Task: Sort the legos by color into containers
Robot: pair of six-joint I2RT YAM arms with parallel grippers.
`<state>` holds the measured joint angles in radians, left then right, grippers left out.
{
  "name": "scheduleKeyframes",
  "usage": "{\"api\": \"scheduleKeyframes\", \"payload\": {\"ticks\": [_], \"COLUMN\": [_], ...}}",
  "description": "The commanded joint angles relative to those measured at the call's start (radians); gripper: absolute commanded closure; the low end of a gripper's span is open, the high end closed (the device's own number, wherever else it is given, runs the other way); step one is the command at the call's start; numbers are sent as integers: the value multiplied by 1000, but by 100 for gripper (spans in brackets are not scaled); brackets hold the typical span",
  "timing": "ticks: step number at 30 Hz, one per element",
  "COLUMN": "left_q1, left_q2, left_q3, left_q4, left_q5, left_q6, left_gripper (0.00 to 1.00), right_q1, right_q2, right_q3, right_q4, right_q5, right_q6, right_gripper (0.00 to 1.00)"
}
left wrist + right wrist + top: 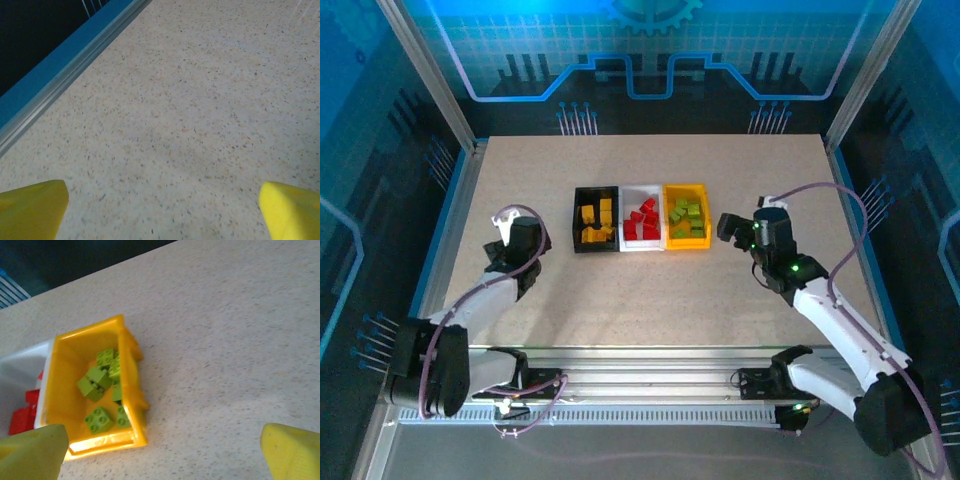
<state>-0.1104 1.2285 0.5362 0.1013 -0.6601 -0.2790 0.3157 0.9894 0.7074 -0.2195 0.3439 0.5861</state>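
Three containers stand side by side mid-table. The black bin [577, 220] holds yellow-orange legos [596, 221], the white bin [641, 247] holds red legos [642, 219], and the yellow-orange bin [686, 244] holds light green legos [686, 214]. My right gripper [729, 228] is open and empty just right of the yellow-orange bin [65, 370], whose green legos [97, 382] lie loose inside; its yellow fingertips [32, 452] frame part of that bin and bare table. Beside that bin I see the white bin [20, 370] with red legos [22, 415]. My left gripper [502, 232] is open over bare tabletop, left of the black bin, nothing between its fingertips [32, 210].
A blue and metal rail [55, 80] borders the table's left edge close to my left gripper [162, 215]. Speckled beige tabletop [650, 300] stretches in front of the bins and behind them. To the right of my right gripper [162, 455] lies more bare table.
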Motion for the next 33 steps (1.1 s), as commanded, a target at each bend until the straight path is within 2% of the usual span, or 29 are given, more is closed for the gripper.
{"api": "scheduleKeyframes", "payload": {"ticks": [1, 5, 11, 13, 14, 16, 20, 25, 33], "left_q1": [34, 34, 34, 56, 65, 74, 77, 75, 75], "left_q2": [50, 161, 284, 300, 344, 315, 327, 326, 325], "left_q3": [-21, -97, -149, -167, -194, -176, -176, -176, -174], "left_q4": [245, 542, 797, 810, 935, 842, 869, 867, 864], "left_q5": [95, 167, 307, 349, 365, 389, 387, 386, 389], "left_q6": [141, 211, 275, 252, 263, 244, 248, 249, 249], "left_gripper": [1, 1, 1, 1, 1, 1, 1, 1, 1], "right_q1": [-62, -126, -146, -148, -155, -172, -223, -294, -315], "right_q2": [-29, -44, -83, -96, -100, -103, -38, 113, 347], "right_q3": [-24, -42, -132, -148, -154, -175, -215, -264, -289], "right_q4": [-17, -18, 209, 239, 251, 306, 421, 605, 851], "right_q5": [-1, -6, -192, -151, -120, -79, -69, -145, -233], "right_q6": [14, 24, -236, -280, -300, -363, -452, -485, -503], "right_gripper": [0, 0, 0, 0, 0, 0, 0, 0, 0]}}
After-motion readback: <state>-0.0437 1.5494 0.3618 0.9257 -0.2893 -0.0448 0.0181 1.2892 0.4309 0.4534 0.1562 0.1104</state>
